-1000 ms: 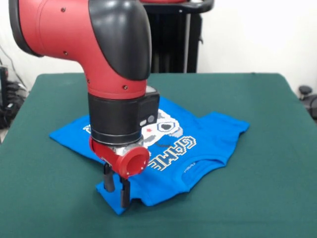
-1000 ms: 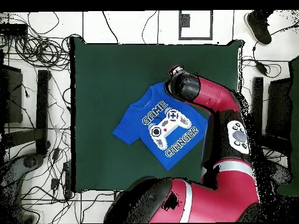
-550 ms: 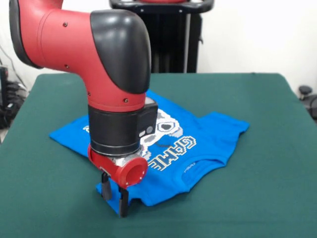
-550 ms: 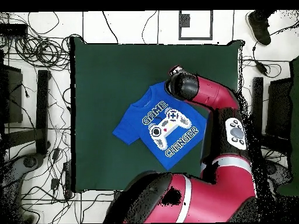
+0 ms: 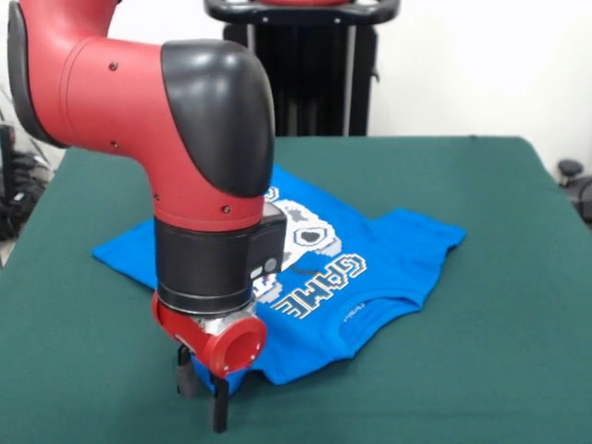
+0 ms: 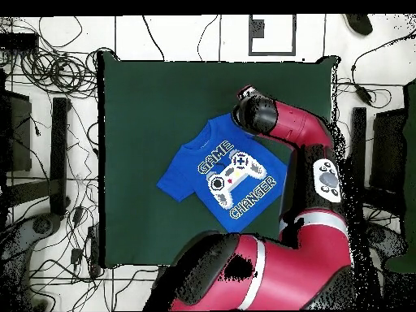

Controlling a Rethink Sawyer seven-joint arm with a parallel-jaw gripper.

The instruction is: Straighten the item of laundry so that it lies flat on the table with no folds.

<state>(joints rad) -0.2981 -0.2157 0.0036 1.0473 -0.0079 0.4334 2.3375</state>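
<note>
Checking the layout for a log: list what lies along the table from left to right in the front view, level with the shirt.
Bare green table → the shirt's left hem corner → the arm's wrist and gripper over the shirt's near corner → the GAME lettering → the shirt's right sleeve → bare table again.

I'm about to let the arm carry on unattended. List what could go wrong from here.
1. The gripper stands at the near corner of the T-shirt, so a pull may drag the whole shirt instead of flattening it.
2. The fingers seem to reach down to the table, so a sideways move could scrape the green cloth.
3. The shirt's near edge looks doubled over, and a pull from this corner might leave that fold in.
</note>
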